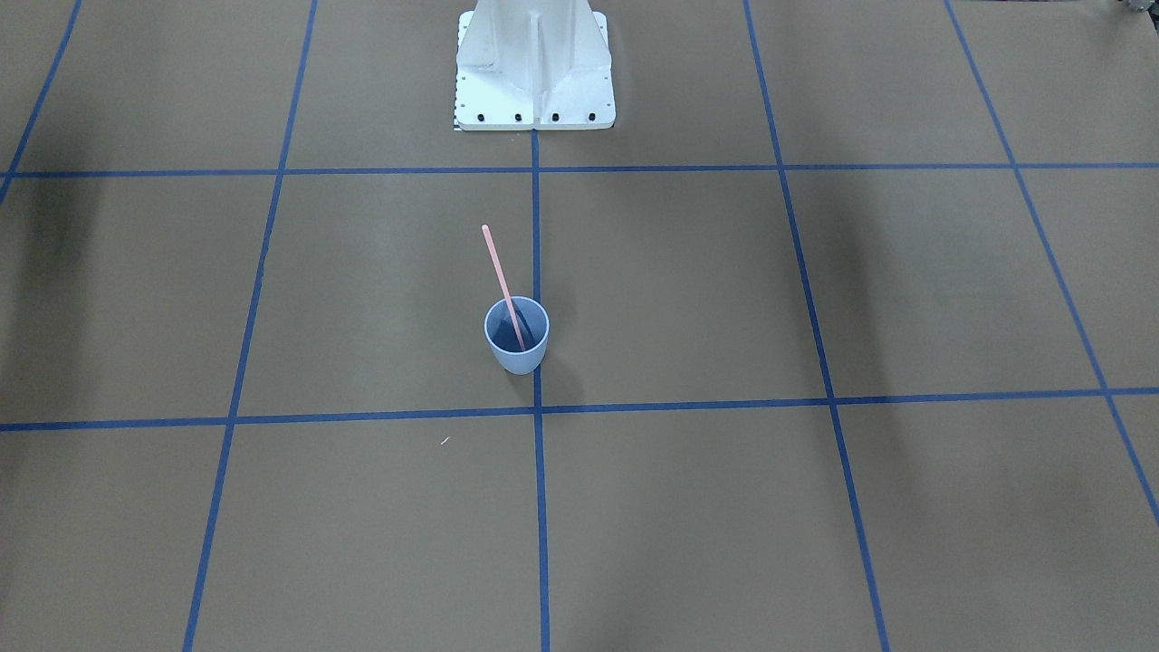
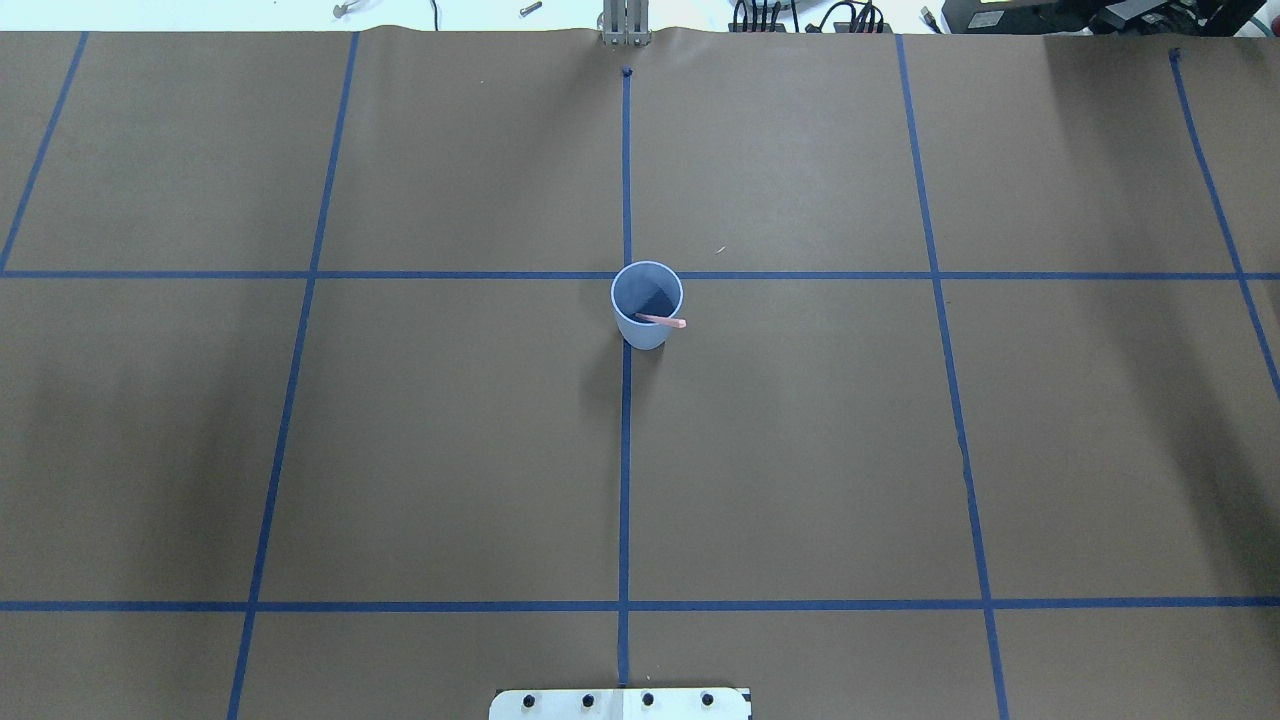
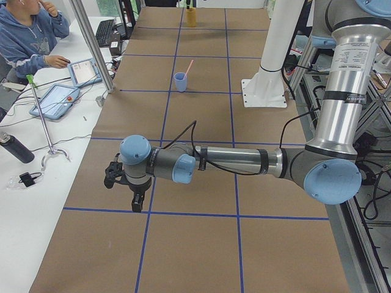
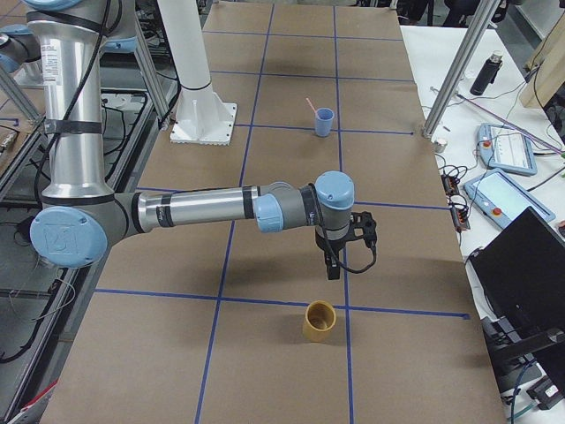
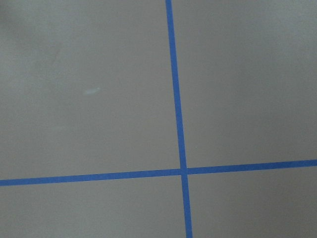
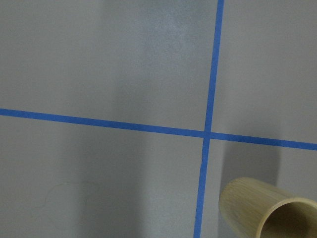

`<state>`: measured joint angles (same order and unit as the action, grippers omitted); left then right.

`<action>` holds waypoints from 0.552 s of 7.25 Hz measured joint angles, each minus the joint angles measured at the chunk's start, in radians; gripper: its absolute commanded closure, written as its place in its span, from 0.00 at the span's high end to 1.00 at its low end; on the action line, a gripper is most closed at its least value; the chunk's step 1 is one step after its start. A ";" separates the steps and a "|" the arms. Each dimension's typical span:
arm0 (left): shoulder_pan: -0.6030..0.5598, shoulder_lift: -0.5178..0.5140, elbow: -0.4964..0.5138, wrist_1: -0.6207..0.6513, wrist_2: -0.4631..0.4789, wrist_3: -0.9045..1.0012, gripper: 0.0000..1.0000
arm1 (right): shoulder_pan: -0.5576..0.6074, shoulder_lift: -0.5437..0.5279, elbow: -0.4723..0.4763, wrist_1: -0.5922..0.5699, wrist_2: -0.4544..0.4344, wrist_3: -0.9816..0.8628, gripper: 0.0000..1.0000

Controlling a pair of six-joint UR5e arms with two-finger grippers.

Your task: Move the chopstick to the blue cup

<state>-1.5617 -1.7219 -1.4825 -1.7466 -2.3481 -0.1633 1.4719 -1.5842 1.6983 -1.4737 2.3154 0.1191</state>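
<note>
The blue cup (image 1: 516, 342) stands upright at the middle of the table, on a blue tape line. It also shows in the overhead view (image 2: 647, 305) and both side views (image 3: 180, 82) (image 4: 324, 122). The pink chopstick (image 1: 500, 272) stands in the cup, leaning on its rim with its top sticking out (image 2: 662, 321) (image 3: 189, 66). The left gripper (image 3: 125, 186) hangs high over the table far from the cup, and I cannot tell if it is open. The right gripper (image 4: 344, 252) hangs near the table's other end, its state also unclear.
A tan wooden cup (image 4: 319, 321) stands just beyond the right gripper, also in the right wrist view (image 6: 267, 210). The robot's white base (image 1: 534, 63) sits at the table's robot side. An operator, tablets and a bottle are along the far side.
</note>
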 measured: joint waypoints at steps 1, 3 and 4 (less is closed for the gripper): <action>0.022 -0.015 -0.013 0.011 0.000 -0.032 0.98 | 0.000 -0.005 -0.002 0.001 0.000 -0.001 1.00; 0.065 -0.060 -0.019 0.026 0.004 -0.072 0.98 | 0.001 -0.023 0.015 0.005 0.001 -0.001 1.00; 0.094 -0.073 -0.033 0.028 0.006 -0.101 0.98 | 0.001 -0.029 0.027 0.006 0.000 -0.001 1.00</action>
<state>-1.4674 -1.7946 -1.5152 -1.7188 -2.3416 -0.2647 1.4726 -1.6137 1.7255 -1.4681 2.3156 0.1181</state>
